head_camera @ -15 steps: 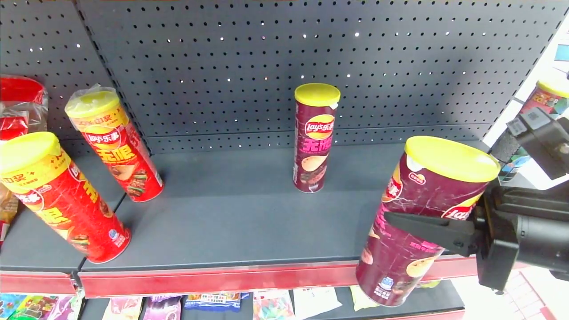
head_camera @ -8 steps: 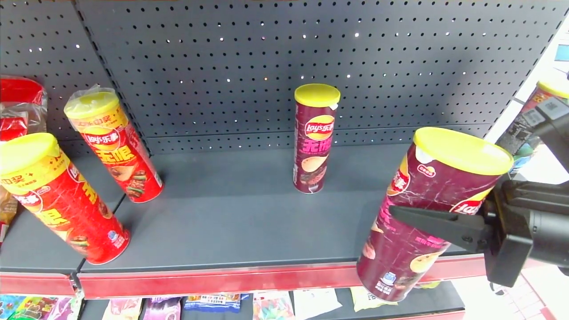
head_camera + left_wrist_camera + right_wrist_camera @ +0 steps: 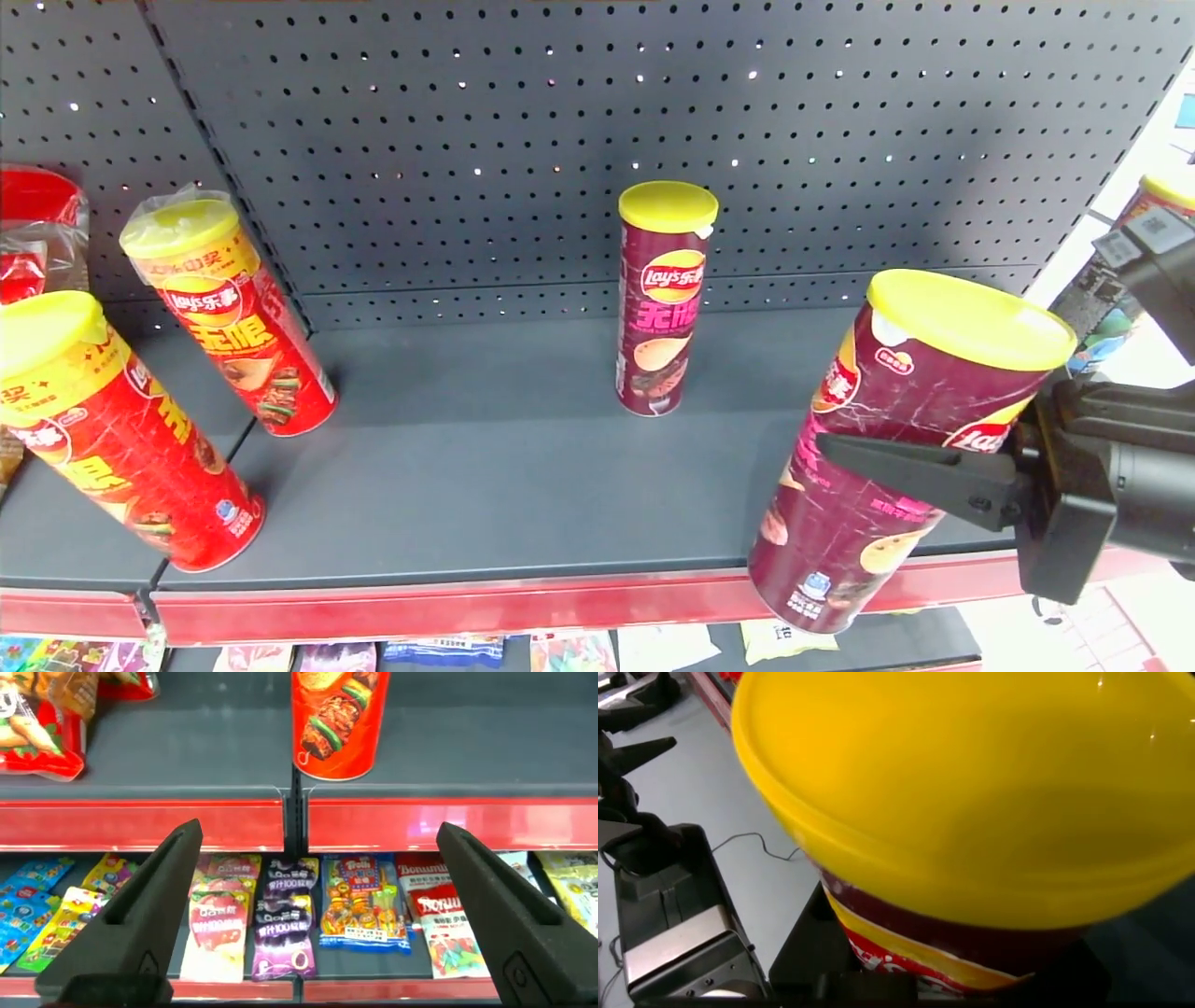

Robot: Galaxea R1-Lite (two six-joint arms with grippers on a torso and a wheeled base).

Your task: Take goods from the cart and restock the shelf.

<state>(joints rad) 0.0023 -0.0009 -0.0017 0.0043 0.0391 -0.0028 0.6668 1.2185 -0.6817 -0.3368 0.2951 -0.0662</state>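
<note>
Because the right claw [image 3: 878,448] is clamped on the tilted maroon can [image 3: 924,373] at four o'clock, base outside the shelf [image 3: 485,485] lip, it should lift inward toward eleven o'clock, straighten it, then release.

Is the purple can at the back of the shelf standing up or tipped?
Standing up: purple can rests on its base, lid on top.

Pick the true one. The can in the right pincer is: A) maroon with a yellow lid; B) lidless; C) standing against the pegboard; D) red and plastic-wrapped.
A: the right pincer grips a maroon can with its yellow lid on.
</note>
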